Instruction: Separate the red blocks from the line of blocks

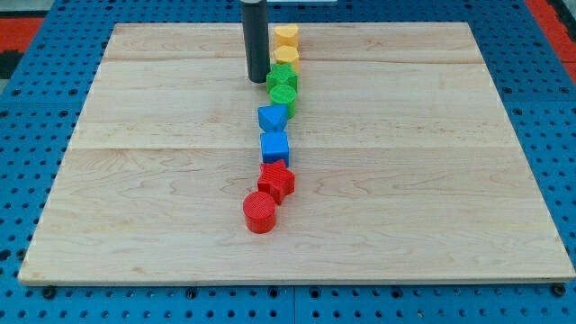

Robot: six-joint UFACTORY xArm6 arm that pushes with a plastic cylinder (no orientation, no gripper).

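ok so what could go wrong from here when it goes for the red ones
1. My tip sits at the view's top, left of the green blocks, far from the red blocks. A straight run down the line could scatter the blue blocks.
2. The red star touches the blue cube, so a careless push may drag the cube along.
3. The red cylinder is round and may roll off the tip sideways.
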